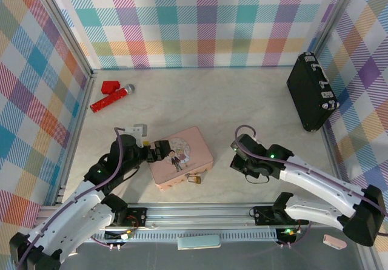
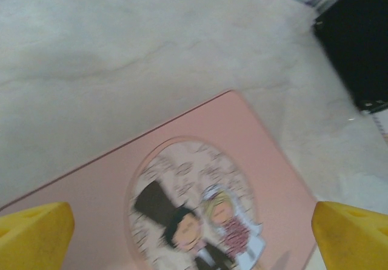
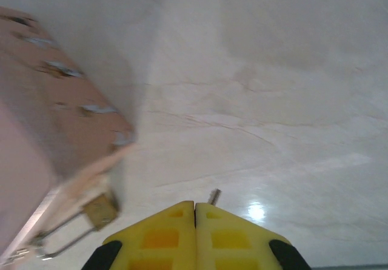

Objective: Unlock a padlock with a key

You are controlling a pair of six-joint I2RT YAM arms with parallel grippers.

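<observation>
The pink tin (image 1: 180, 156) sits on the pale table (image 1: 200, 100) between the two arms, its lid printed with a cartoon bride and groom. The padlock (image 1: 194, 179) is at the tin's near edge; in the right wrist view its brass body (image 3: 100, 211) lies low beside the tin's side wall, with the thin silver shackle running back toward the tin. The right gripper (image 3: 195, 218) hovers just right of the tin, its yellow fingers pressed fully together, and the thin grey tip of the key (image 3: 213, 195) pokes out just beyond them, so the key looks pinched in the grip. The key tip is near the padlock but apart from it. The left gripper (image 2: 194, 239) is over the lid at the tin's left end, jaws spread wide and holding nothing. A black case (image 1: 312, 91) stands at the far right, and a red toy microphone (image 1: 112, 97) lies at the far left.
</observation>
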